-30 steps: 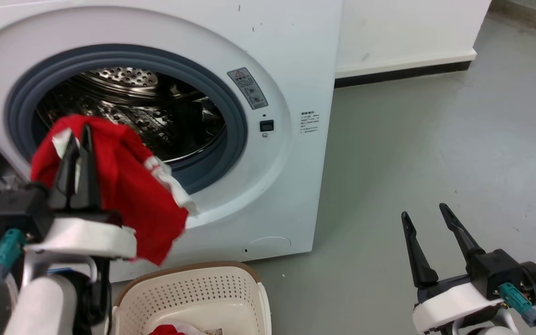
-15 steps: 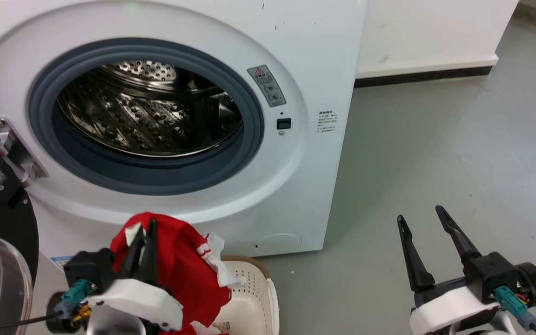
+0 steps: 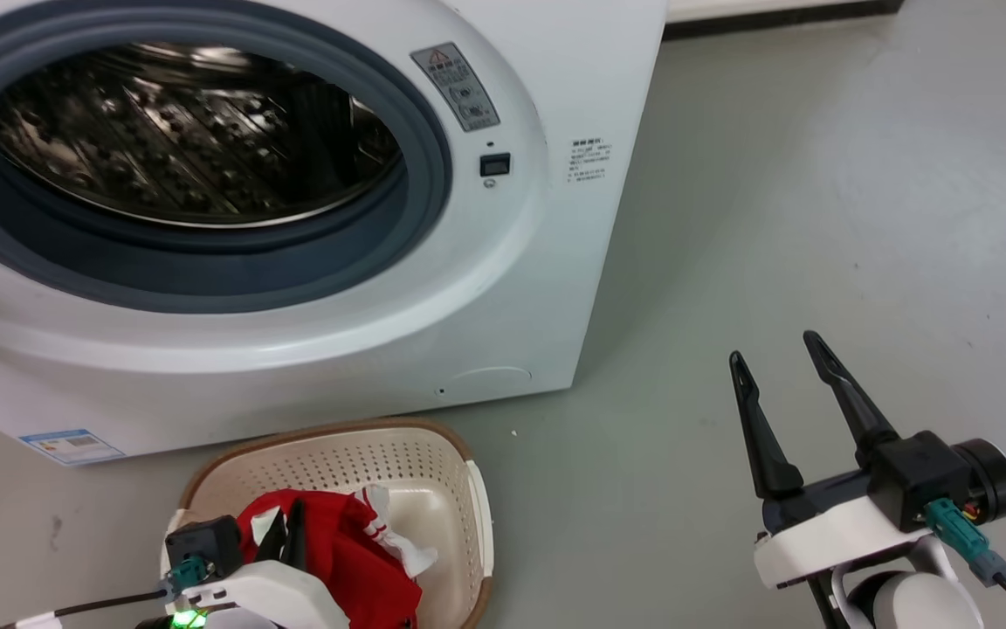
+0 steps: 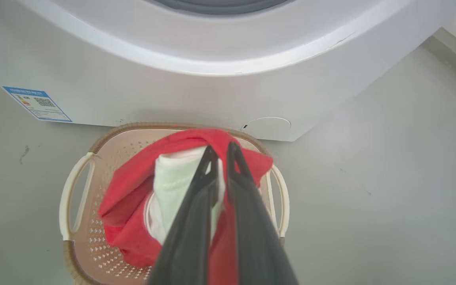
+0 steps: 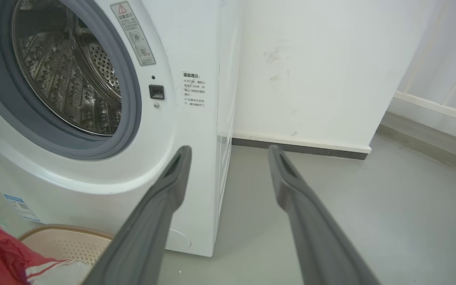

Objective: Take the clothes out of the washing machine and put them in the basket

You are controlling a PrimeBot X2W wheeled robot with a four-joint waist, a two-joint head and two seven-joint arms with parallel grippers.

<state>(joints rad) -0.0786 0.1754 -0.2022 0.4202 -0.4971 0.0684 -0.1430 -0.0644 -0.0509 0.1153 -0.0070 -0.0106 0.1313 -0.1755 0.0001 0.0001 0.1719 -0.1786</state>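
The red jersey (image 4: 131, 186), white lining showing, is bunched and pinched in the left gripper (image 4: 222, 148), whose fingers are closed on a fold near its top. The fabric drapes down from the fingertips, long axis roughly vertical. Its lower folds are inside the basket (image 4: 111, 148) walls, touching or just above the bottom, cannot tell which. The gripper sits over the basket's middle, so the coming move looks like a plain release with no sideways travel.

The left arm is the nearer one. The right gripper (image 3: 772, 345) is well apart from the basket, to its right over the grey floor (image 3: 730, 192), fingers spread wide and holding nothing. Anything under the jersey in the basket is hidden.

The washing machine (image 3: 503, 288) stands just behind the basket with its porthole open. Its drum (image 3: 189, 131) shows perforated steel, so this is likely the last piece.
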